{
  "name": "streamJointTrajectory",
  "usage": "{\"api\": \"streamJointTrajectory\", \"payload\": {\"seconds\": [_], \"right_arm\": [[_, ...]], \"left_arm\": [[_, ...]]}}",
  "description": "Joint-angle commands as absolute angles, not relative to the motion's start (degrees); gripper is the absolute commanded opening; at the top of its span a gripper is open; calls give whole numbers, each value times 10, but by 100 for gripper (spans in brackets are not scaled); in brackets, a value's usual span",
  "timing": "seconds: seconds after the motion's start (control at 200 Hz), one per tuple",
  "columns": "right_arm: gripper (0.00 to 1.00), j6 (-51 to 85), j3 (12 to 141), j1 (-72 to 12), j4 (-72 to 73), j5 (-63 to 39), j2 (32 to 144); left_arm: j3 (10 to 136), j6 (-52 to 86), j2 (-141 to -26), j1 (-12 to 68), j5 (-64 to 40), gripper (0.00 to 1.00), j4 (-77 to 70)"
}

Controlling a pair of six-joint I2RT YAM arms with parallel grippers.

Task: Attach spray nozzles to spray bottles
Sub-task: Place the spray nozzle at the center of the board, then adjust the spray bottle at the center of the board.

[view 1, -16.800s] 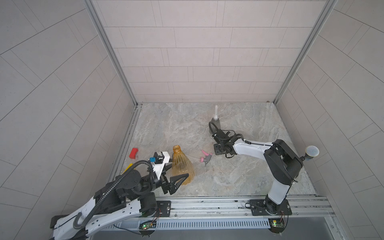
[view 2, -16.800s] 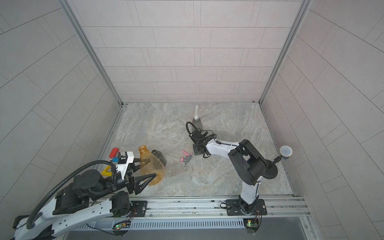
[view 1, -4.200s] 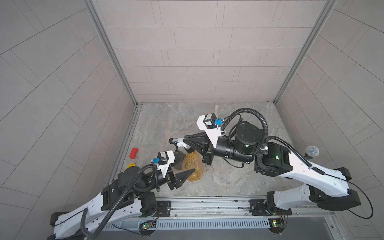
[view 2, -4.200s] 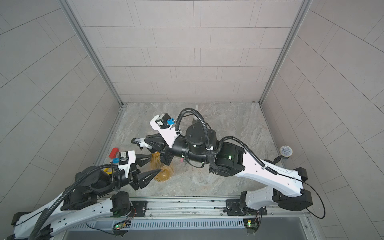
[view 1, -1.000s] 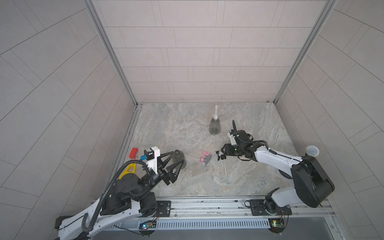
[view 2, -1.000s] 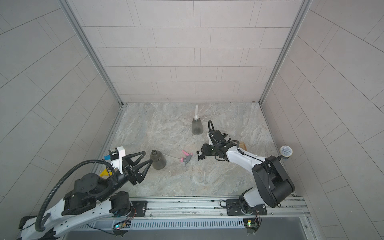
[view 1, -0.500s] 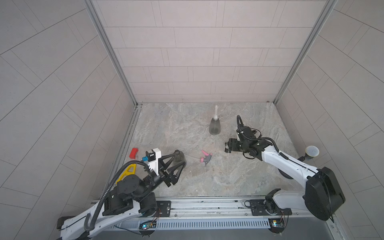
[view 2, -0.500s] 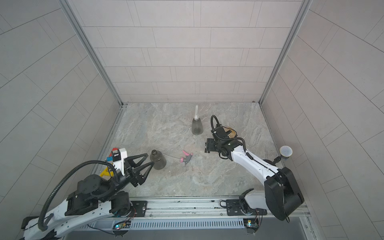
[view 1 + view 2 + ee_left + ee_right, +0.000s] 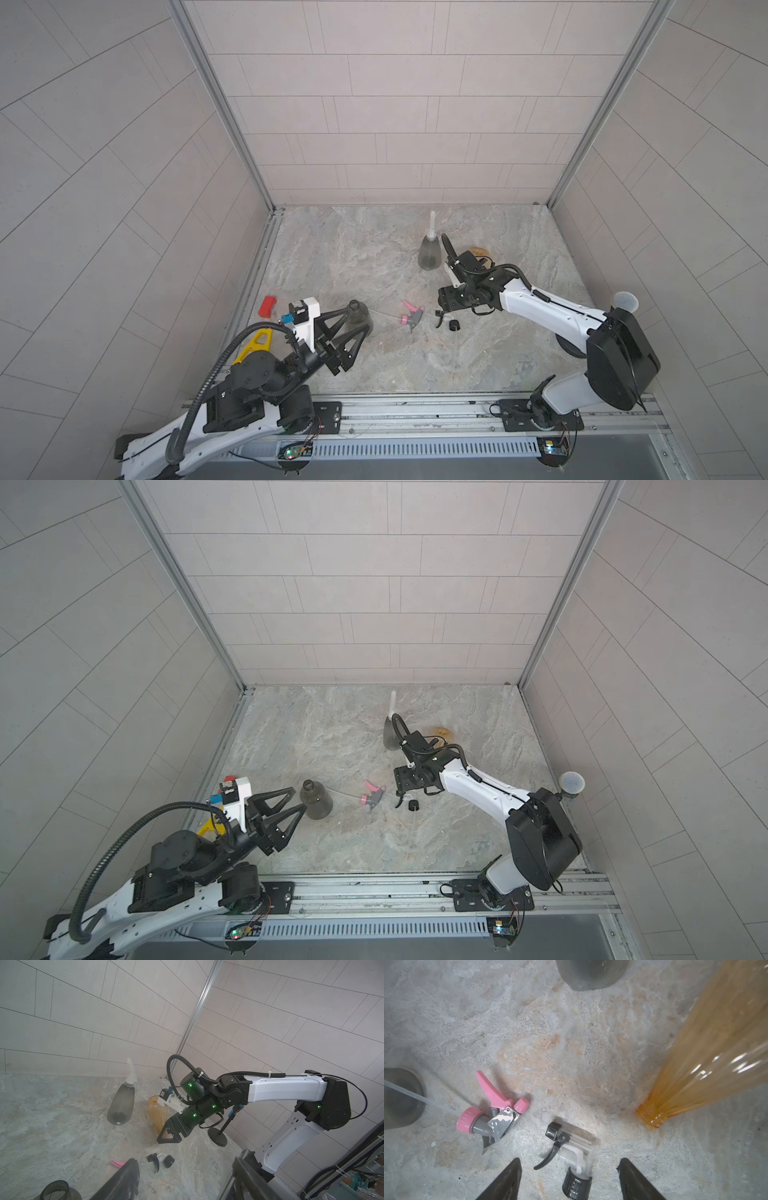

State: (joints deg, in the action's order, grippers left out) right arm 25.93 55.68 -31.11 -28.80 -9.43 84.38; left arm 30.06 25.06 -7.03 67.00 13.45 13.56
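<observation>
A smoky grey spray bottle (image 9: 430, 253) (image 9: 388, 735) (image 9: 122, 1103) stands at the back with a white nozzle on it. An orange bottle (image 9: 478, 252) (image 9: 441, 732) (image 9: 155, 1113) (image 9: 708, 1059) lies on its side behind my right gripper. That gripper (image 9: 445, 309) (image 9: 402, 789) (image 9: 570, 1160) points down, open, and straddles the black-and-white nozzle (image 9: 448, 323) (image 9: 406, 803) (image 9: 160, 1160) (image 9: 575, 1157) without touching it. The pink-and-grey nozzle (image 9: 411, 316) (image 9: 372, 796) (image 9: 492, 1113) lies beside it. My left gripper (image 9: 300, 799) (image 9: 185, 1167) is open and empty. An uncapped grey bottle (image 9: 359, 316) (image 9: 316, 800) (image 9: 57, 1189) stands just past its fingertips.
A red block (image 9: 267, 305) (image 9: 230, 779) and a yellow part (image 9: 255, 343) lie by the left wall. A small stand with a round base (image 9: 217, 1135) and mesh top (image 9: 623, 301) sits at the right wall. A metal rail (image 9: 415, 409) runs along the front edge.
My right gripper's jaws have spread wider, and the wrist has moved left a little and settled over the black-and-white nozzle on the floor. The left arm has barely moved.
</observation>
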Motion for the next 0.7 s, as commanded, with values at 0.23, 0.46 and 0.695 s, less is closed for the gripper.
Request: {"api": "streamJointTrajectory", "payload": {"seconds": [0.23,0.46,0.695], "right_arm": [[79,323,510,-268,-259,55,809],[78,335,536,-267,-202,50,908],[77,343,496,-268,-88,25,925]], "left_arm": [[295,254,-62,669,127,77,123],[298,256,-61,669,127,77,130],[298,256,-65,669,130,77,131]]}}
